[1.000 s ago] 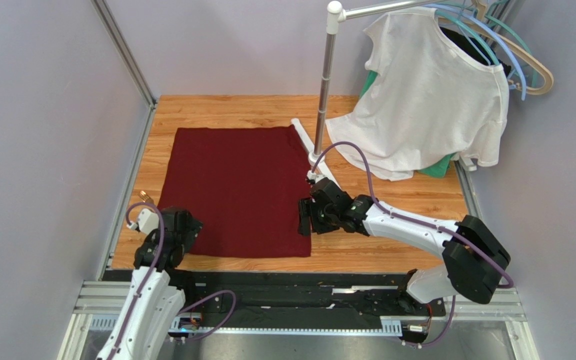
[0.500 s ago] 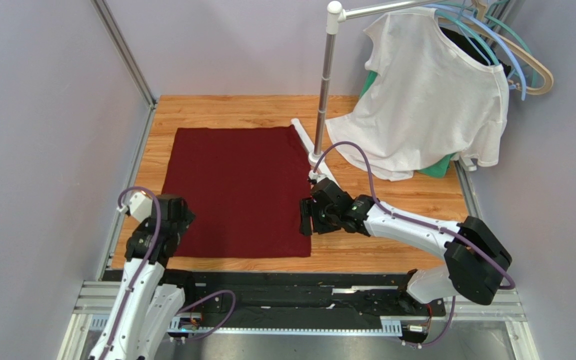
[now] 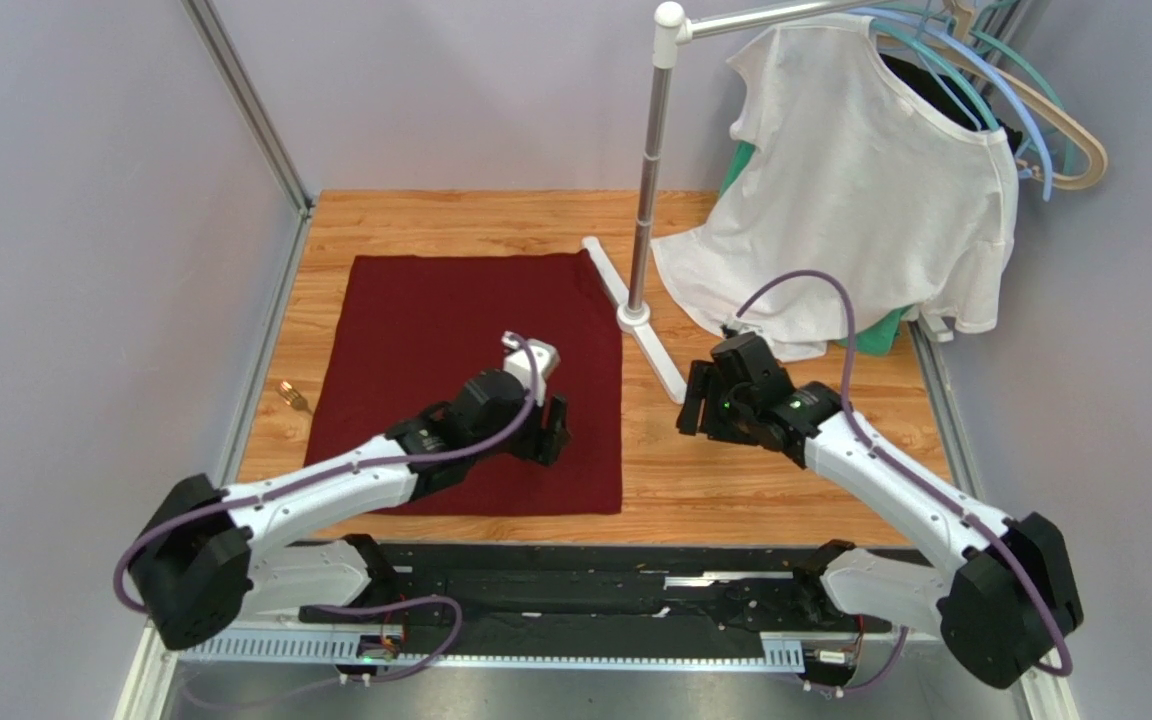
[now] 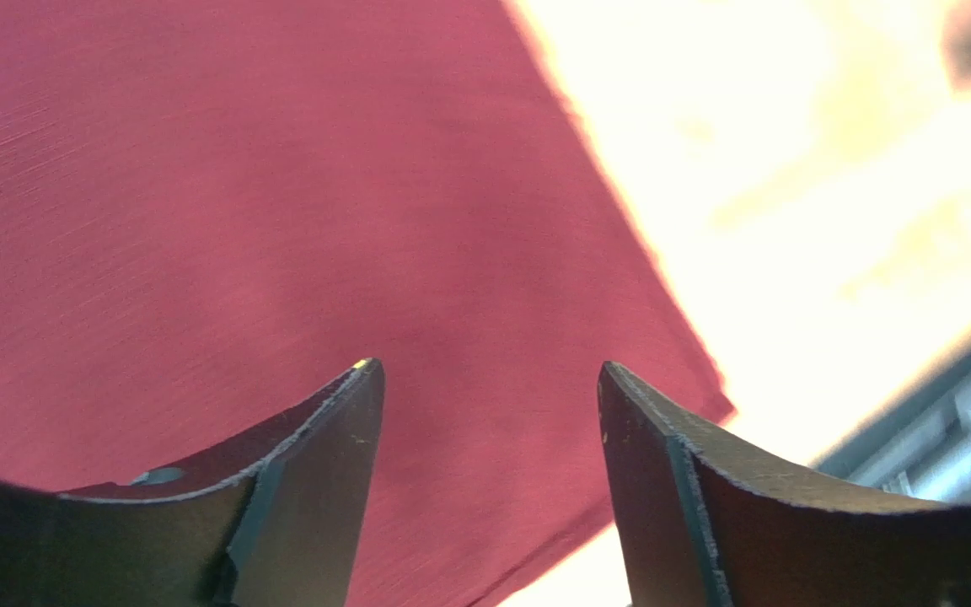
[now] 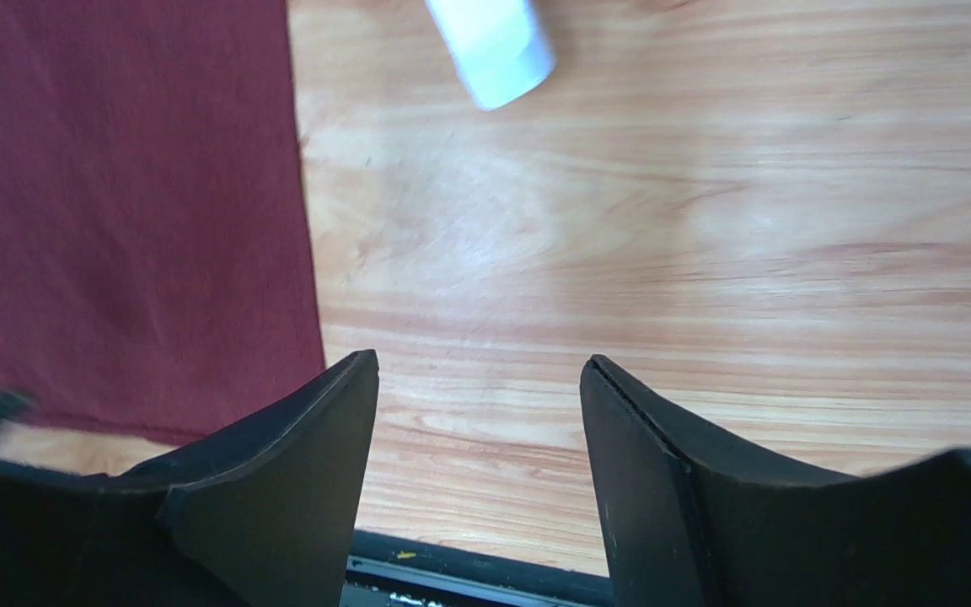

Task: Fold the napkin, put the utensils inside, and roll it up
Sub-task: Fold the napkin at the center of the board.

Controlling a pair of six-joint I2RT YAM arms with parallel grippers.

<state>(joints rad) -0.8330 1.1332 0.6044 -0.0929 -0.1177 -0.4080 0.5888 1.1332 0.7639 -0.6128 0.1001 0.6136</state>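
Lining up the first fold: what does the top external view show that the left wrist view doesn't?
Top only: the whole napkin spread flat, the right gripper over bare wood, a small brass-coloured item beside the cloth's left edge. Left wrist only: the left gripper open and empty, close over the cloth's near right corner. Both: the napkin and wooden table.

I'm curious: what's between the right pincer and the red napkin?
Bare wooden table and the clothes rack's white foot between right pincer and napkin, in the top view.
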